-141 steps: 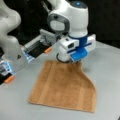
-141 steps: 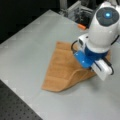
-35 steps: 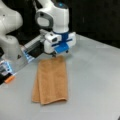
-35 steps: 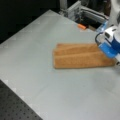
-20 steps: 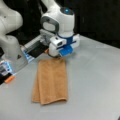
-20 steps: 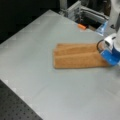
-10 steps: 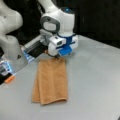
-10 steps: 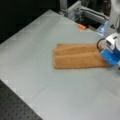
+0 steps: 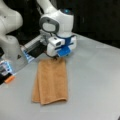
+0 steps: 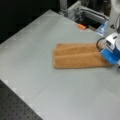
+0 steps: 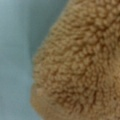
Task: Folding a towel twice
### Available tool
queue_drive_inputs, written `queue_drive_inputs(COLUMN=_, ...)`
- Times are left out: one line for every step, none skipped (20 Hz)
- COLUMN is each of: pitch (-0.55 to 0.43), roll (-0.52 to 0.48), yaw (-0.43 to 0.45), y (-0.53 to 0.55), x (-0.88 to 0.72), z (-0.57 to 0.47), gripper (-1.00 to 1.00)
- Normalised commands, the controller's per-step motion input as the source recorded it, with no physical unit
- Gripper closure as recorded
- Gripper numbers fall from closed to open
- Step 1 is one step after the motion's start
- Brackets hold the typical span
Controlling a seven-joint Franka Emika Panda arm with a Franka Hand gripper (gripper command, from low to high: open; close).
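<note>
Where the views overlap, one towel and one gripper are shown on one table.

Orange object: one small orange item [image 9: 9, 79] near a front view's left edge, beside the base of a second white arm [image 9: 10, 37]; an orange item [image 10: 81, 26] also lies near a front view's top, well apart from the cloth.

Towel: one towel [image 9: 50, 80], orange-brown terry, lying flat on the table [image 9: 95, 82] as a long narrow strip. It has already been folded once lengthwise: two layers show at its near end, the lower one peeking out along a front view's left side. In a front view the towel [image 10: 77, 59] runs left to right, with one long seam between its two bands.

Gripper: one gripper [image 9: 57, 58], white and blue, at the far end of the strip and down at cloth level. In a front view the gripper [image 10: 110, 53] covers the strip's right end.

Claw state: fully open.

Wrist view: terry loops of the towel [image 11: 82, 65] fill most of the frame, with bare table [image 11: 17, 50] to the left.
</note>
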Motion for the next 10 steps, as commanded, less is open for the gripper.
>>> queue_drive_inputs(pitch=-0.091, roll=-0.011, yaw=0.214, y=-0.08, x=-0.11, z=-0.13, gripper=-1.0)
queue_drive_inputs(pitch=-0.093, roll=-0.01, yaw=0.214, y=-0.07, x=-0.09, z=-0.11, gripper=-1.0)
queue_drive_inputs(pitch=-0.091, roll=-0.012, yaw=0.209, y=-0.07, x=-0.08, z=-0.11, gripper=-1.0)
queue_drive_inputs(pitch=-0.089, roll=-0.013, yaw=0.209, y=-0.07, x=-0.08, z=-0.1, gripper=-1.0)
queue_drive_inputs(pitch=-0.106, roll=-0.039, yaw=0.217, y=-0.07, x=-0.07, z=-0.1, gripper=-1.0)
queue_drive_inputs(pitch=-0.108, roll=-0.047, yaw=0.218, y=-0.07, x=-0.06, z=-0.09, gripper=-1.0)
queue_drive_inputs(pitch=-0.114, roll=-0.056, yaw=0.222, y=-0.08, x=-0.05, z=-0.1, gripper=-1.0)
queue_drive_inputs(pitch=-0.127, roll=-0.074, yaw=0.224, y=-0.09, x=-0.05, z=-0.1, gripper=-1.0)
queue_drive_inputs(pitch=-0.128, roll=-0.076, yaw=0.219, y=-0.09, x=-0.05, z=-0.11, gripper=-1.0)
queue_drive_inputs(pitch=-0.124, roll=-0.082, yaw=0.209, y=-0.1, x=-0.04, z=-0.11, gripper=1.0)
